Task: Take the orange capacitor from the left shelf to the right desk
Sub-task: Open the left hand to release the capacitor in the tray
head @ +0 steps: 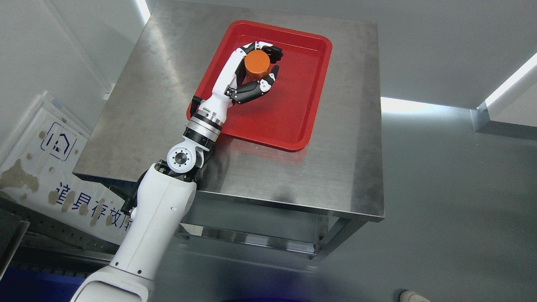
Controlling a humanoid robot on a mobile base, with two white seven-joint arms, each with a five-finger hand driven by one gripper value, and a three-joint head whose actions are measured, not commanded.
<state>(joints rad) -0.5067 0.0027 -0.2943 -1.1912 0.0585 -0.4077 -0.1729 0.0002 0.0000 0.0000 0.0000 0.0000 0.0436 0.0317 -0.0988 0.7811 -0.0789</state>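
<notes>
Though the task begins at a shelf, the head view shows its last stage: the left hand [251, 71] reaches from the lower left across the steel desk [268, 176] and is curled around the orange capacitor [257, 63], fingers over the top and thumb along the lower side. The capacitor, a short orange cylinder with its flat face toward the camera, sits in that grip above the red tray [293, 121], toward the tray's far left corner. Whether its base already touches the tray floor or hangs just above it cannot be told from this angle. The tray lies on the far half of the desk, nearer the desk's far edge than its near one, and the wrist crosses the tray's near left rim. The right arm is not in view. A shoe tip [413, 296] shows at the bottom edge, well apart from the work.

Judged from this, carrying is done and placing is in hand. The next move calls for settling the capacitor onto the tray floor, spreading the fingers evenly so it does not tip or roll, then lifting the hand clear of the rim.
</notes>
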